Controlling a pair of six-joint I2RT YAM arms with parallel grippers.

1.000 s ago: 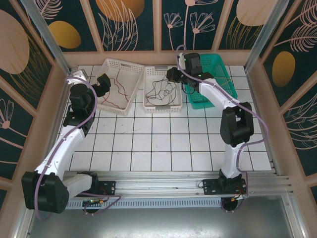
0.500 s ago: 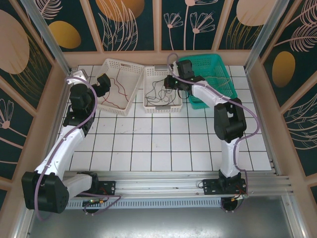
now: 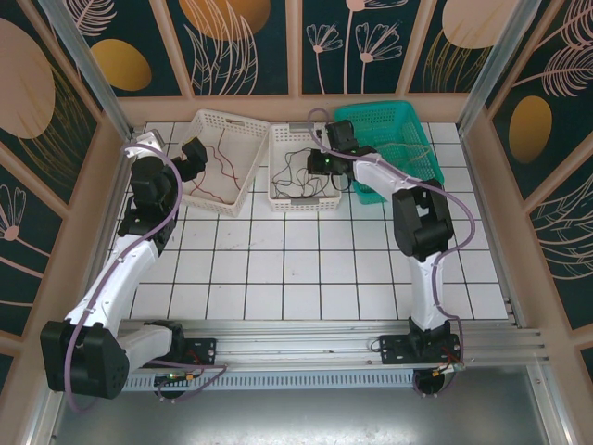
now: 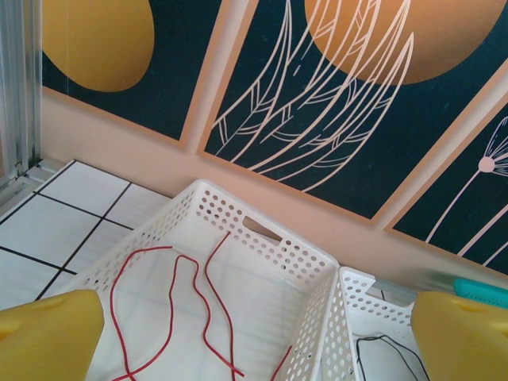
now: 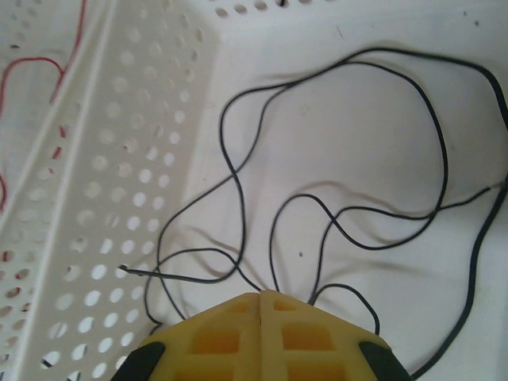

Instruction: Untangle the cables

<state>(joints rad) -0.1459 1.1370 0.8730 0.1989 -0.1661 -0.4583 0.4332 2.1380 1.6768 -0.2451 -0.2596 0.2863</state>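
Hovering by the left basket (image 4: 270, 238), the left pincer (image 4: 254, 341) stands spread wide above the red cable (image 4: 171, 298). The right pincer (image 5: 260, 295) is closed over black cable (image 5: 442, 151) loops in the middle basket (image 5: 127, 198); a pinched strand cannot be confirmed. Expect light, limp, snag-prone cables; grip near a free end.
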